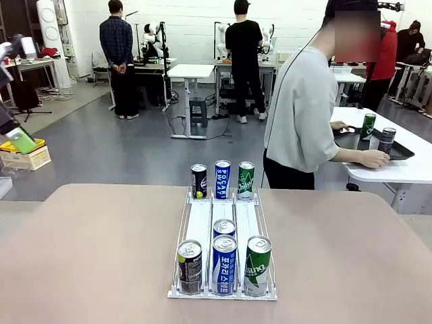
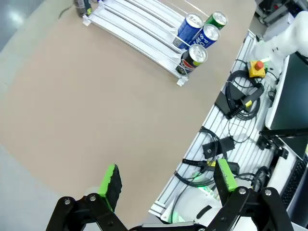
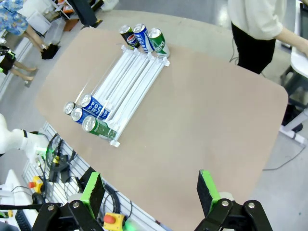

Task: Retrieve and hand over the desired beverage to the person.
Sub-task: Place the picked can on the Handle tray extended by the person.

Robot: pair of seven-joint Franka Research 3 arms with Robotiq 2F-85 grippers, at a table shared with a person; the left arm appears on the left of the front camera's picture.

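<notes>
Honestly, both my left gripper point(image 2: 166, 185) and right gripper point(image 3: 150, 192) hang spread and empty above the table point(image 1: 88, 250). Cans wait in the rack point(image 1: 223, 293); the person point(image 1: 300, 111) faces away, so I might grab the wrong can point(image 1: 223, 264).

Beyond the beige round-cornered table point(image 1: 88, 256), a white side table point(image 1: 405, 172) carries a black tray point(image 1: 398, 152); a yellow crate point(image 1: 25, 155) sits left.

The person point(image 1: 304, 115) is being cut off at the waist by the counter point(image 1: 81, 256) edge in the front view. In the left wrist view, the black can point(image 2: 83, 6) at the rack's point(image 2: 134, 33) far end is being cropped by the top edge.
</notes>
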